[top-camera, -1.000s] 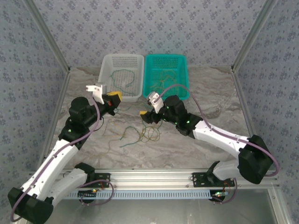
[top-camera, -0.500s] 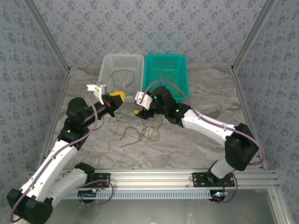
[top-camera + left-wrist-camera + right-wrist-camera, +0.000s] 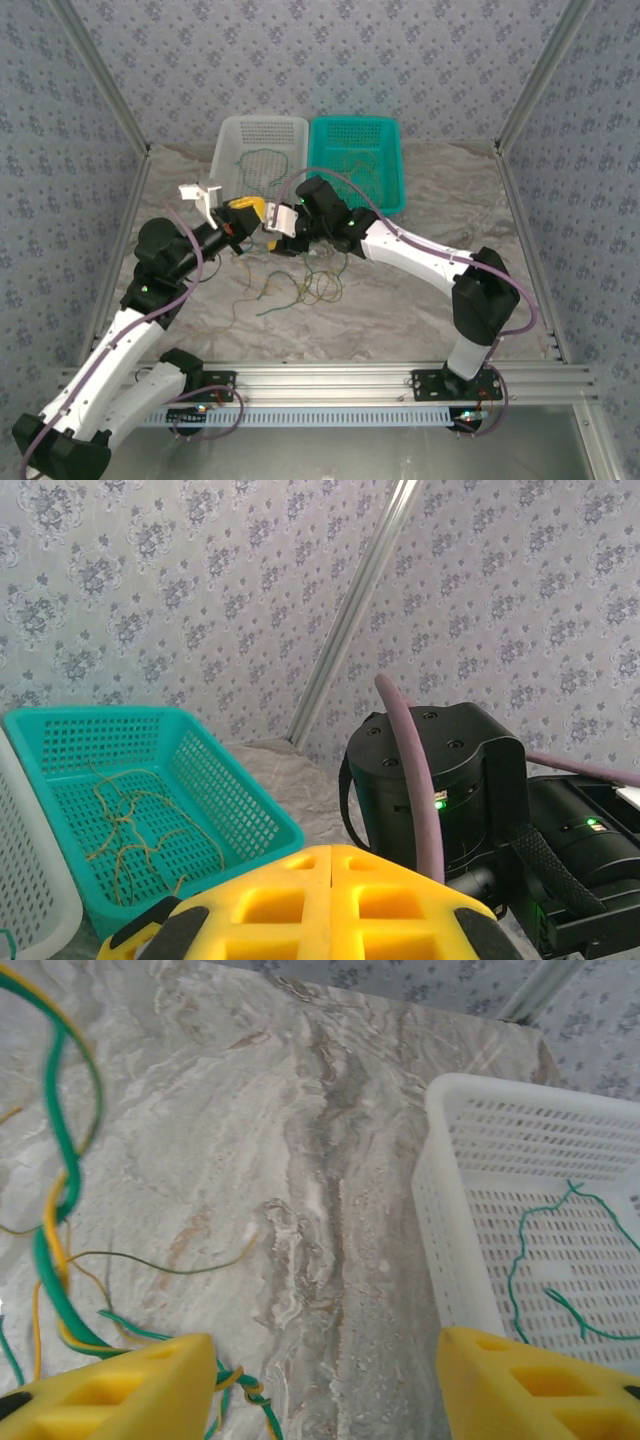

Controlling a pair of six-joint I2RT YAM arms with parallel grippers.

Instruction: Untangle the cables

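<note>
A tangle of dark green and yellow-tan cables [image 3: 300, 285] lies on the marble table in front of the baskets. My left gripper [image 3: 241, 212] hovers at the white basket's front left corner, yellow fingers [image 3: 330, 900] pressed together. A twisted green and yellow strand [image 3: 55, 1210] rises off the table toward it. Just to its right is my right gripper [image 3: 272, 232], open [image 3: 325, 1400] over bare table, with that strand touching its left finger [image 3: 130, 1390]. Green cables [image 3: 545, 1270] lie in the white basket [image 3: 238, 135]. Yellow-tan ones [image 3: 130, 830] lie in the teal basket [image 3: 392, 150].
The two baskets stand side by side at the back of the table. The white basket's wall [image 3: 450, 1230] is close to my right gripper's right finger. The right arm's black body [image 3: 440, 780] sits directly ahead of my left gripper. Aluminium frame posts [image 3: 100, 90] bound the table.
The right arm has swung left and back, bringing its open gripper next to the left gripper at the white basket. The left gripper has risen slightly.
</note>
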